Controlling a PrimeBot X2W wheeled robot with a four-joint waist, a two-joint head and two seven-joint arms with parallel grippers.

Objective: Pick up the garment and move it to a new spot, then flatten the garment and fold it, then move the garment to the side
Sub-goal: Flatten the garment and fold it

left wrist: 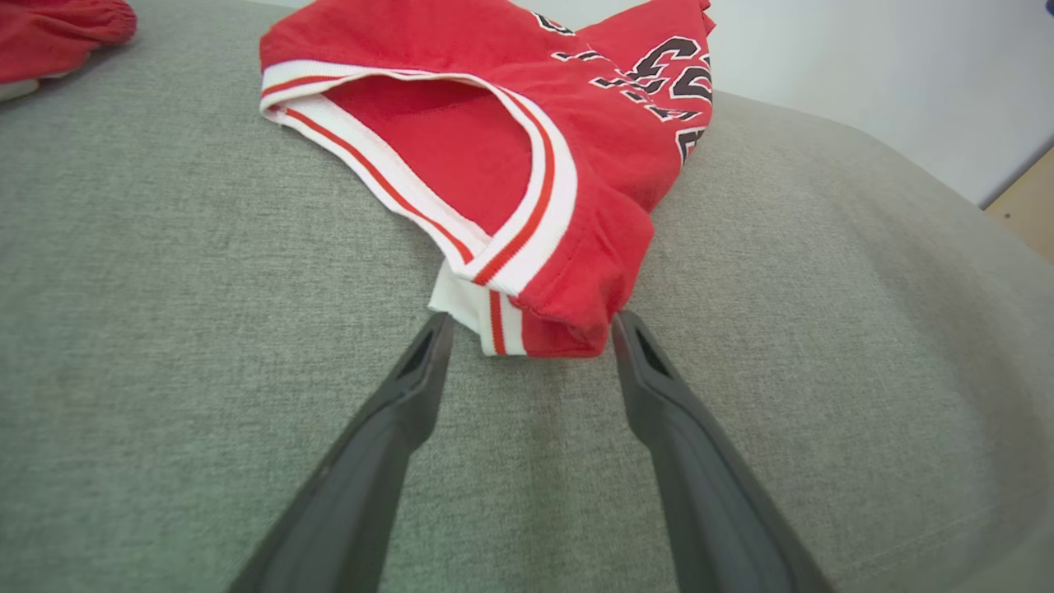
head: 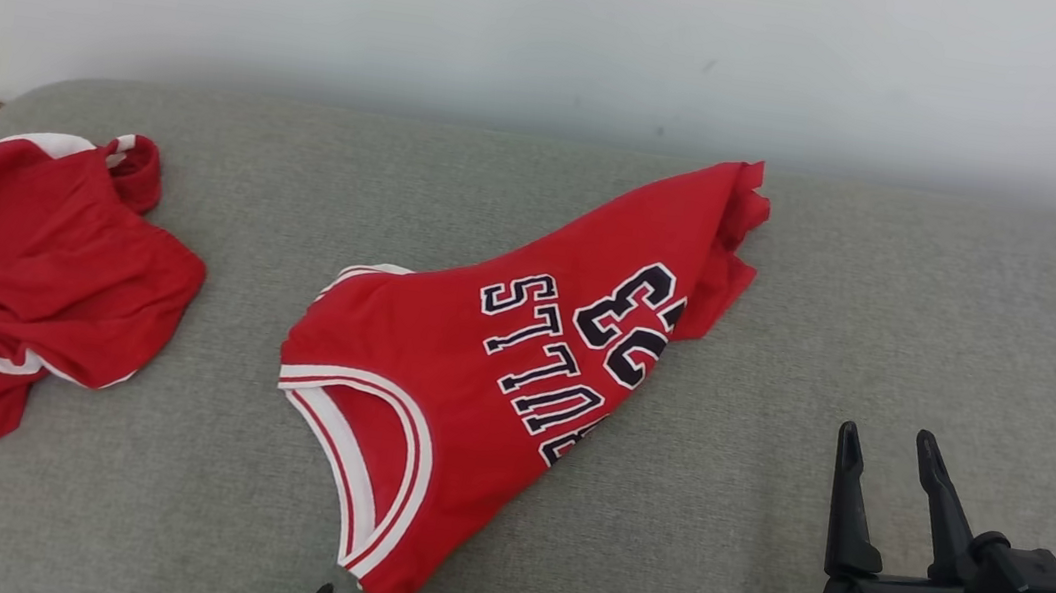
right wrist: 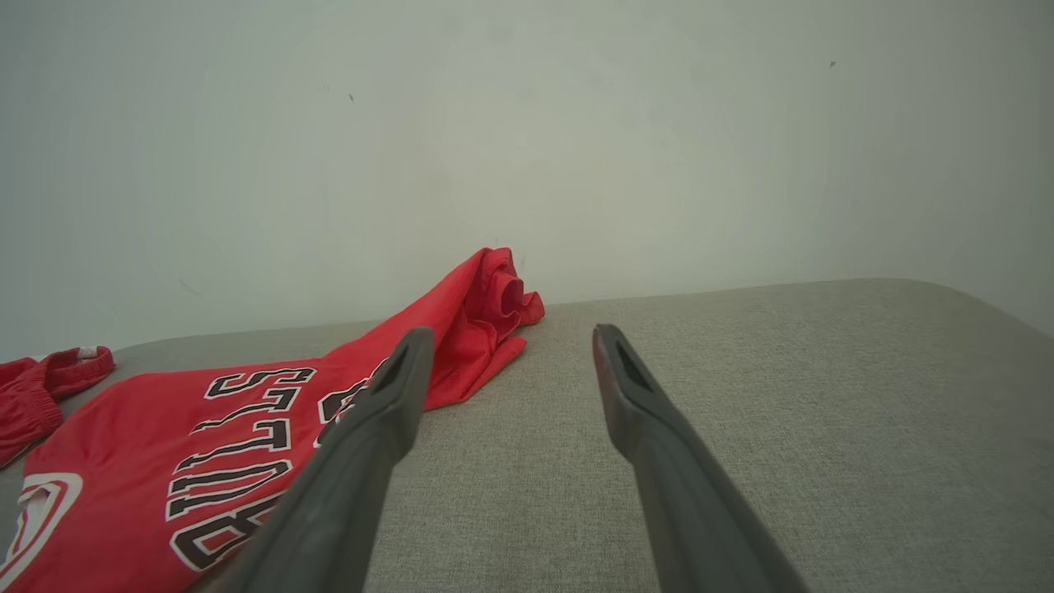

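Currently my left gripper (left wrist: 531, 325), spread, brackets the red jersey's (head: 480, 361) near shoulder corner at twelve o'clock; it runs toward one o'clock on the grey cushion (head: 793, 269); right gripper (head: 888, 440), spread too, sits farther off.

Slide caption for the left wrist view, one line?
Open left gripper flanks a corner of the red jersey on the grey cushion.
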